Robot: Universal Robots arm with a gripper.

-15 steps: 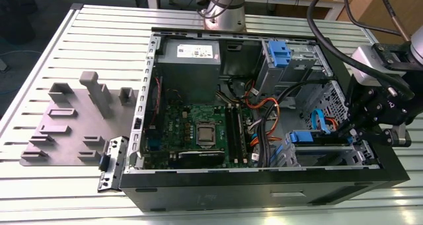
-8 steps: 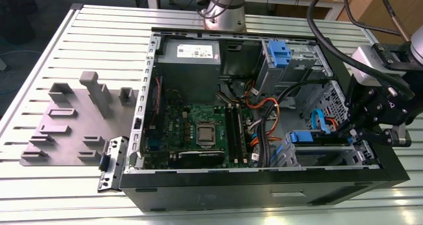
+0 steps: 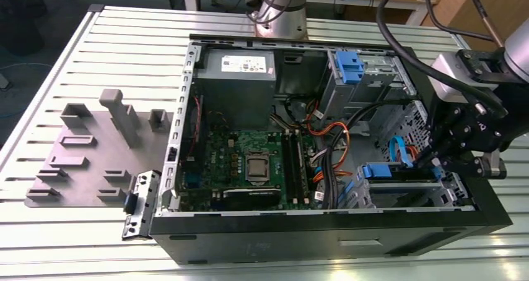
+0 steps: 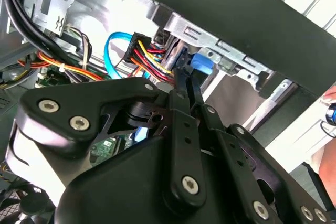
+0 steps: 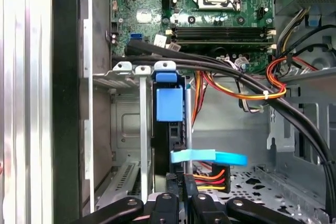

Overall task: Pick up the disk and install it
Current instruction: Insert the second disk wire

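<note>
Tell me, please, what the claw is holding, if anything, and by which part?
Cannot be told: the claw is at the end of the disk standing edge-on in the drive cage, but a hold cannot be confirmed.

A pale slatted metal table [image 3: 124, 39] spans the frame; dark floor [image 3: 33, 21] shows upper left, wooden furniture [image 3: 450, 12] upper right, under even light.

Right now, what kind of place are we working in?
Most likely a robotics lab or test bench: an opened desktop computer case lies on a slotted aluminium table, beside a grey fixture tray, with the arm's gripper at the drive bay.
</note>
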